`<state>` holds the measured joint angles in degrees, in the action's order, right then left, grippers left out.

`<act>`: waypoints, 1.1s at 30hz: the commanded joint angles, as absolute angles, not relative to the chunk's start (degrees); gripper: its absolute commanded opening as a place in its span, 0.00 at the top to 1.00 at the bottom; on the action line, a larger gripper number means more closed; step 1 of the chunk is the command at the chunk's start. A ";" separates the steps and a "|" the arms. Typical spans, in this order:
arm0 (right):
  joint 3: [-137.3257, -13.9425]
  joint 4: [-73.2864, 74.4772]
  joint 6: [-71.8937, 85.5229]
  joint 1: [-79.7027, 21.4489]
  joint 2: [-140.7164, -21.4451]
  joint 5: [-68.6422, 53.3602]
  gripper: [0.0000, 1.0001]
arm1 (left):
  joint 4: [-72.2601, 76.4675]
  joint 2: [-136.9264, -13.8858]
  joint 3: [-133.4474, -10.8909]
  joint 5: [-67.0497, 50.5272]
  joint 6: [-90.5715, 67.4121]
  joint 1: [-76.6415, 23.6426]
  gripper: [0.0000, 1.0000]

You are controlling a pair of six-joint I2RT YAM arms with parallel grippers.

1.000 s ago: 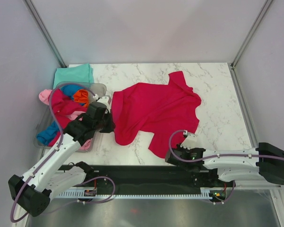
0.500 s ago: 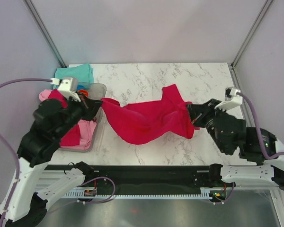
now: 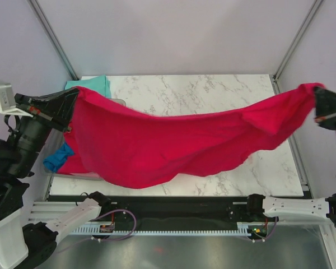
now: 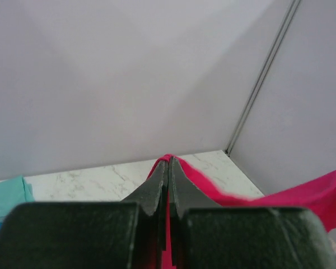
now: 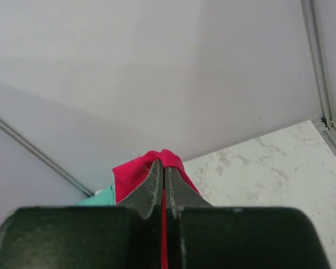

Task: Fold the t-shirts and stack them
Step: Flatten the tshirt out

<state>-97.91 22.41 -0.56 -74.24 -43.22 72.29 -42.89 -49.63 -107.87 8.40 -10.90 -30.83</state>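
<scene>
currently the crimson t-shirt (image 3: 157,145) hangs stretched in the air above the marble table (image 3: 213,92), sagging in the middle, with one end pinched in each gripper. left gripper (image 3: 73,98): high at the left side, jaws closed tight on the shirt's left end. right gripper (image 3: 318,95): high at the right wall, jaws closed tight on the right end. clear bin (image 3: 115,101): on the table's left side, mostly hidden by the cloth; a blue t-shirt (image 3: 57,158) shows at its near-left corner. mint-teal t-shirt (image 3: 95,82): on the table just behind the bin.
</scene>
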 commanded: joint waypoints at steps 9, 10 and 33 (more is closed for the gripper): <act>-94.67 -8.35 -38.83 -74.18 -32.00 62.24 1.00 | -20.40 -45.17 -92.03 13.18 -0.17 -30.59 0.98; -94.48 -8.44 -39.63 -74.27 -31.56 60.83 1.00 | -19.87 -45.70 -91.50 13.62 -0.09 -30.59 0.98; -93.53 -92.74 -138.80 -149.96 -31.55 62.13 1.00 | -48.18 -119.02 -129.67 -13.80 -16.52 -11.78 0.98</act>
